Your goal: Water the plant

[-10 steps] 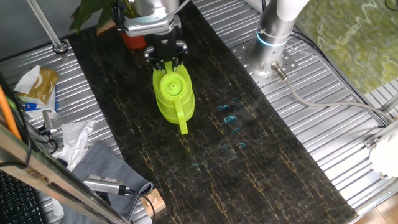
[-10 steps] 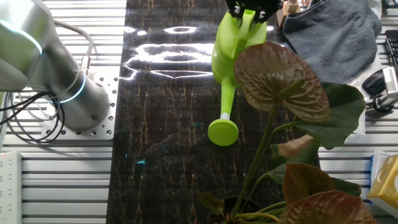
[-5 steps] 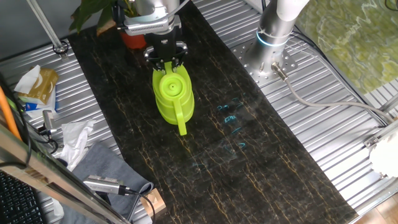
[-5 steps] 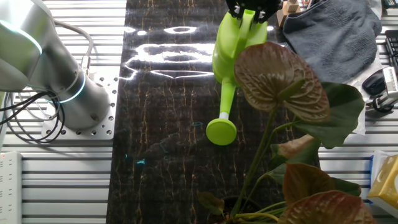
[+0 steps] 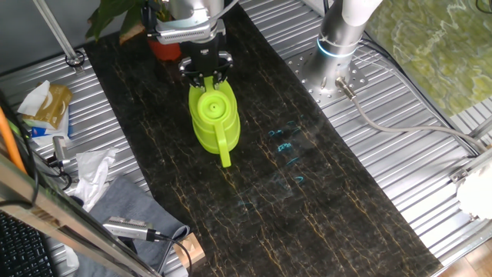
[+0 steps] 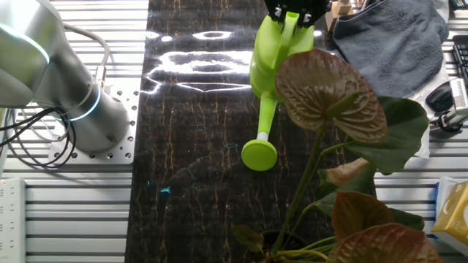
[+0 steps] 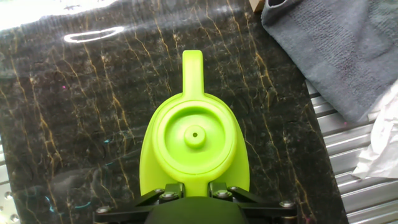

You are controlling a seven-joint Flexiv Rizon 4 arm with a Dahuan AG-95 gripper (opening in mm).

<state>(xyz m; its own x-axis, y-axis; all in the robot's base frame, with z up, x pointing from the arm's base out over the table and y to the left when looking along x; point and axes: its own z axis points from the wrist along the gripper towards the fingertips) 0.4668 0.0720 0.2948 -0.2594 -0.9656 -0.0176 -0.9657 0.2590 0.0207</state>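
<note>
Gripper is clamping the watering can handle; w/ spout nearing the plant, I'd be tilting slowly over the pot.

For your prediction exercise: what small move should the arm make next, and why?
Probably carry the watering can toward the plant. The gripper appears shut on its handle, but the spout rose still sits beside the leaves, short of the pot.

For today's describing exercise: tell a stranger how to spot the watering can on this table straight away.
Find the long dark marble-patterned mat running down the metal table. Near its far end, the gripper grips a lime-green plastic watering can. It is the only bright green plastic thing there, with a long spout ending in a round rose, unlike the leafy plant beside it.
</note>
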